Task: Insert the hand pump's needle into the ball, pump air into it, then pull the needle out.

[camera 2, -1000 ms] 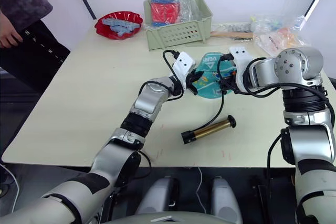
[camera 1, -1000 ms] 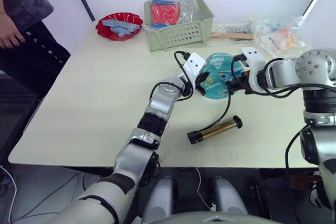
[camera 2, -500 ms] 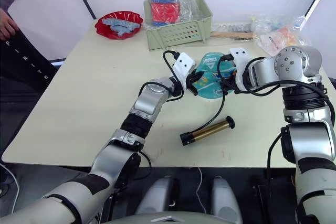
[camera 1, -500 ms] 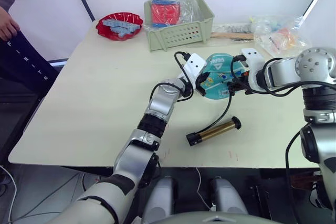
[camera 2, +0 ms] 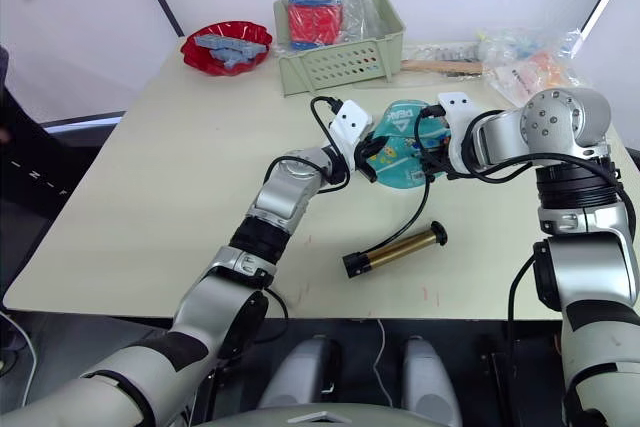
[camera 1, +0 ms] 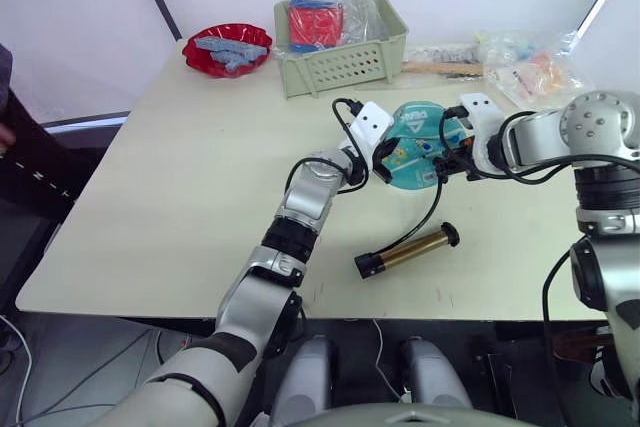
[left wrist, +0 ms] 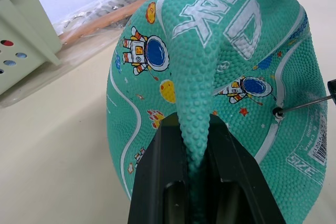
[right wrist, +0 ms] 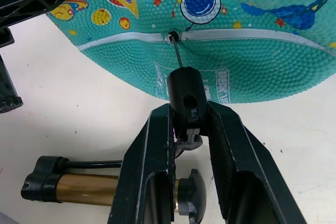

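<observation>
The teal ball (camera 1: 415, 142) sits limp and half collapsed on the table, right of centre. My left gripper (left wrist: 191, 129) is shut on a raised fold of its skin. From the other side, my right gripper (right wrist: 187, 111) is shut on the needle's black fitting (right wrist: 185, 90). The needle (right wrist: 177, 53) has its tip in the ball's valve on a white seam. The gold hand pump (camera 1: 408, 250) lies on the table in front of the ball. Its thin black hose (camera 1: 432, 207) curves up to my right gripper.
A green basket (camera 1: 345, 52) with red packets and a red bowl (camera 1: 228, 47) stand at the back. Plastic bags (camera 1: 525, 67) and a wooden-handled tool (camera 1: 445, 68) lie at the back right. A person's dark clothing (camera 1: 20, 167) shows at the left edge.
The person at the left has drawn back toward the picture's edge. Both arms, the ball and the pump have stayed almost where they were.
</observation>
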Controlling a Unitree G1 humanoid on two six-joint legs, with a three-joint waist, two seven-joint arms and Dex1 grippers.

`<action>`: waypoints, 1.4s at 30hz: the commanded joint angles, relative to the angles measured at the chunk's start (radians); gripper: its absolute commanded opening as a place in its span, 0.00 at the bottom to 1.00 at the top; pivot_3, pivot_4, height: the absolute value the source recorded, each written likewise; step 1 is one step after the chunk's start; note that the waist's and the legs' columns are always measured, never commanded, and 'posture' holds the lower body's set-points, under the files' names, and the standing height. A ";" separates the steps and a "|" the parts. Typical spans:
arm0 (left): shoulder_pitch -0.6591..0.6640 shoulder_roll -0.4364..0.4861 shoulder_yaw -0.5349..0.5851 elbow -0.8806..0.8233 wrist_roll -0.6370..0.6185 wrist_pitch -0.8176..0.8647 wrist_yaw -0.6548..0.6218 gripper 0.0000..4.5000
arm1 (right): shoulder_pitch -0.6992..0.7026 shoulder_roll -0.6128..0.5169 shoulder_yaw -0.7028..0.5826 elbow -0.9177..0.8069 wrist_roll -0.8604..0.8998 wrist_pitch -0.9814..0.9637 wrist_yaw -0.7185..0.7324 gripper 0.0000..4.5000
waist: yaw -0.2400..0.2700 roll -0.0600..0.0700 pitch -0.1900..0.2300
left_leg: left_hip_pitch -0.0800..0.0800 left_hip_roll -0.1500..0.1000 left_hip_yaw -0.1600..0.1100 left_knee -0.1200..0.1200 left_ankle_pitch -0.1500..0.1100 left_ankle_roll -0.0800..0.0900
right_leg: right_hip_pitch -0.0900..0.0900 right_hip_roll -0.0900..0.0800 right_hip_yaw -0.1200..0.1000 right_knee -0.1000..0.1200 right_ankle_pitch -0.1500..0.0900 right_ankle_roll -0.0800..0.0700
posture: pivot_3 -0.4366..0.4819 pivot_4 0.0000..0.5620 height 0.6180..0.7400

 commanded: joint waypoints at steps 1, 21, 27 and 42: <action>0.007 -0.020 -0.026 -0.029 -0.007 0.004 -0.023 0.00 | -0.002 -0.007 -0.006 -0.007 -0.005 0.007 0.002 0.08 | 0.000 0.000 0.000 | 0.000 0.000 0.000 0.000 0.000 0.000 | 0.000 0.000 0.000 0.000 0.000 0.000 | 0.48 0.27 0.98; 0.015 -0.027 -0.048 -0.048 0.000 0.026 -0.037 0.00 | -0.058 0.043 0.068 0.079 -0.058 0.007 0.016 0.08 | -0.003 0.000 0.000 | 0.000 0.000 -0.001 0.000 0.000 0.000 | 0.000 0.000 -0.001 0.000 0.000 0.000 | 0.48 0.27 0.98; 0.023 -0.029 -0.058 -0.055 0.007 0.026 -0.042 0.00 | -0.110 0.059 0.054 0.135 -0.081 0.007 0.014 0.08 | -0.006 0.000 0.000 | 0.000 0.000 -0.001 0.000 0.000 0.000 | 0.000 0.000 -0.001 0.000 0.000 0.000 | 0.48 0.27 0.98; 0.035 -0.030 -0.069 -0.047 0.036 0.009 -0.054 0.00 | -0.245 0.052 0.066 0.223 -0.028 0.007 0.019 0.08 | -0.008 0.001 0.000 | 0.000 0.000 -0.001 0.000 0.000 0.000 | 0.000 0.000 -0.001 0.000 0.000 0.000 | 0.48 0.27 0.98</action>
